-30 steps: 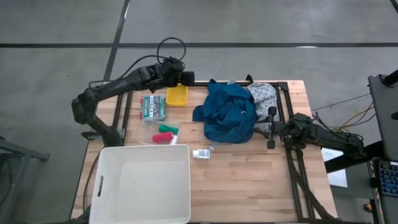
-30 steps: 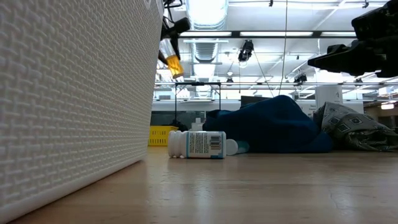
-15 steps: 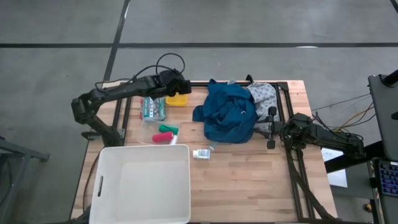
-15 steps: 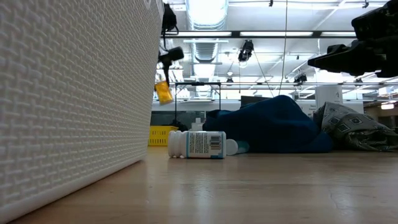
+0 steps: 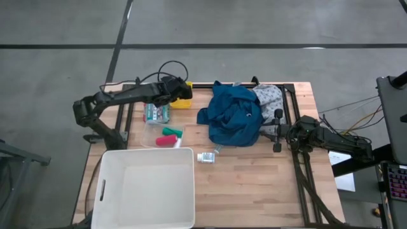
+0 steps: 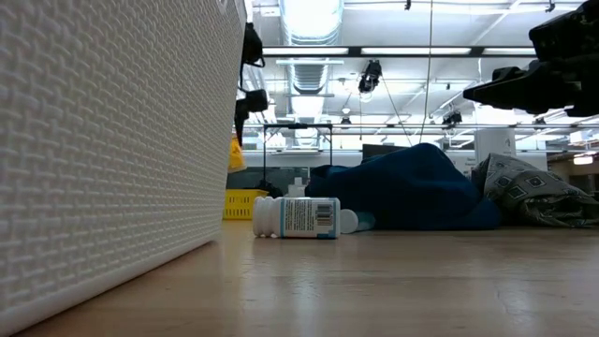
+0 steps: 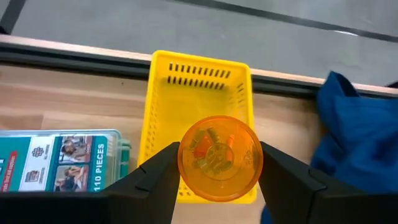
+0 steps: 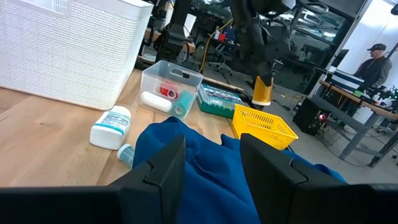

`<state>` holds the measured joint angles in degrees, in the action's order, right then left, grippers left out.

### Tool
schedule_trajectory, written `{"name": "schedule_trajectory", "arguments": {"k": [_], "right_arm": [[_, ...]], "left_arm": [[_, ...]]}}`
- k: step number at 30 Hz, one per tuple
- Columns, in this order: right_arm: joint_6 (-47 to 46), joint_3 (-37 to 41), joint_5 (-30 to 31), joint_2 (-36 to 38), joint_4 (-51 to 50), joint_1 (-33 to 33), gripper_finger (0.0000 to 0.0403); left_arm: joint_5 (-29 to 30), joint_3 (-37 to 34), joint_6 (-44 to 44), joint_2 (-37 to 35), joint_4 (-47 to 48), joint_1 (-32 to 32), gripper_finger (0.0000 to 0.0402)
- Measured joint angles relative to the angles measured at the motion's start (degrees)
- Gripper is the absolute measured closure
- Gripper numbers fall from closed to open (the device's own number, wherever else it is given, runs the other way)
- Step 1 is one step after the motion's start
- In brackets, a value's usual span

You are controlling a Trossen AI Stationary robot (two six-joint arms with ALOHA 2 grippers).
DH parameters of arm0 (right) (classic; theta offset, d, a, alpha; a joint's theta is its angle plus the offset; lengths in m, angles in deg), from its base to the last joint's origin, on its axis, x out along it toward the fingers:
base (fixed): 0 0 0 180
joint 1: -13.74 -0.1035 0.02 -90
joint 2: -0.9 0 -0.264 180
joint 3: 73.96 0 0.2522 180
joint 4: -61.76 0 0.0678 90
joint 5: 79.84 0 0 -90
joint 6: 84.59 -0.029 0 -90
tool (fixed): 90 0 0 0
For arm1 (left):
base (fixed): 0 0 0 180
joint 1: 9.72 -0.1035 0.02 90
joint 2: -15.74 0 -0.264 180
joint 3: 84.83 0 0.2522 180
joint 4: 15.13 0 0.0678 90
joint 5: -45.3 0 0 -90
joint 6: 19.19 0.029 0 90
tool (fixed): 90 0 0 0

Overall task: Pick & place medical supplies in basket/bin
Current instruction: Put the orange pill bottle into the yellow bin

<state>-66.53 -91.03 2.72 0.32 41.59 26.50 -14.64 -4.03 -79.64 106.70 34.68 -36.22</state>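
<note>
left wrist view: left jaws clamp the orange bottle [image 7: 220, 158] upside down, base pointing up over the yellow basket [image 7: 198, 93].

We can read only one text: "110 PIECES", printed in white letters on the teal box [image 7: 59, 171] that lies on the table at about 9 o'clock from the small yellow basket [image 7: 199, 93]. The rest of the print on this box is too small for us to read. The white bottle [image 6: 295, 217] lying on its side carries a label with a barcode and some lines of print, but we cannot make out any word on it.
</note>
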Motion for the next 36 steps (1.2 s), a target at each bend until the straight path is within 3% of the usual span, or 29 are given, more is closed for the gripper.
{"name": "schedule_trajectory", "arguments": {"k": [14,36], "right_arm": [[0.0,0.0,0.01,0.0,0.02,0.0,0.0255],[0.0,0.0,0.0,0.0,0.0,0.0,0.0255]], "left_arm": [[1.73,-10.51,-3.14,0.0,-13.86,-0.11,0.0206],[-0.07,-13.95,-2.47,0.02,-15.85,-0.39,0.0206]]}}
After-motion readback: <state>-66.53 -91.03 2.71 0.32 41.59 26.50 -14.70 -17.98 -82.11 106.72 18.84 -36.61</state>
